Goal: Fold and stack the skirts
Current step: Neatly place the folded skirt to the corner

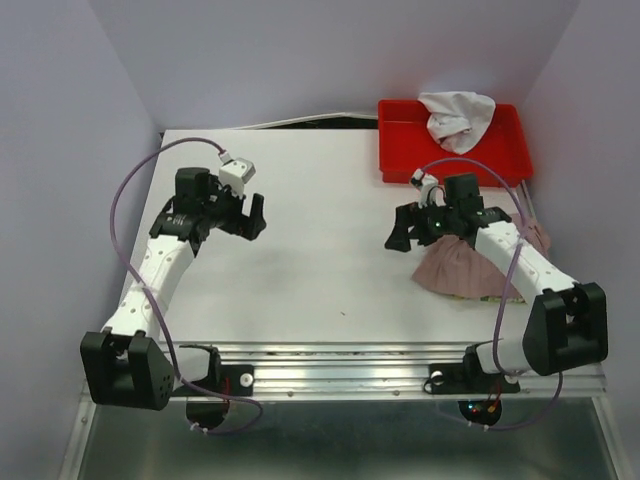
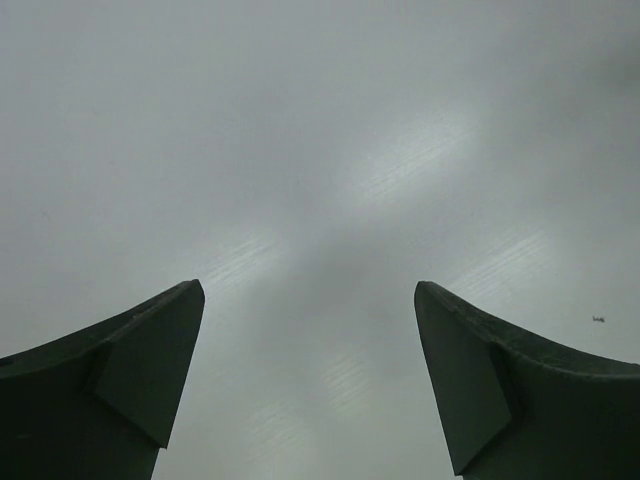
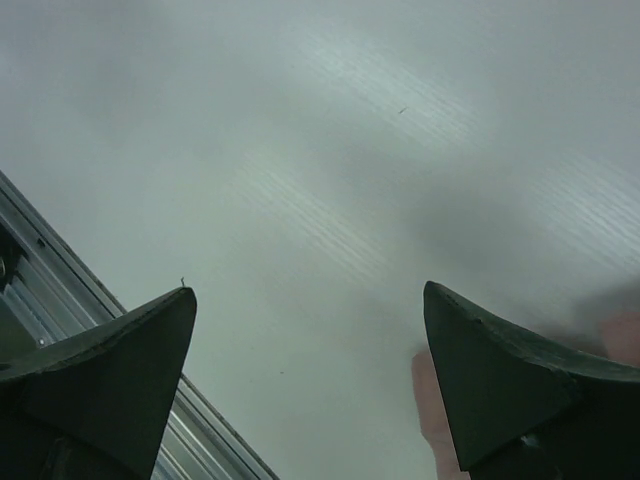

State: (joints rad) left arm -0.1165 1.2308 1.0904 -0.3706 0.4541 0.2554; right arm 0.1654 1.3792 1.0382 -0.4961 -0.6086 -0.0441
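Note:
A dusty-pink pleated skirt (image 1: 455,268) lies flat on the white table at the right, partly under my right forearm. A thin yellowish cloth edge (image 1: 492,297) shows at its near side. A bit of darker reddish cloth (image 1: 541,238) peeks out behind the forearm. My right gripper (image 1: 408,232) hangs open just left of the pink skirt, holding nothing. The right wrist view has the right gripper (image 3: 310,292) over bare table, with a corner of the pink skirt (image 3: 428,420) by the right finger. My left gripper (image 1: 245,220) (image 2: 310,290) is open over bare table at the left, far from the skirts.
A red bin (image 1: 500,150) stands at the back right with a crumpled white cloth (image 1: 455,112) in it. The metal rail (image 1: 340,372) (image 3: 60,300) runs along the table's near edge. Purple walls close in the sides and back.

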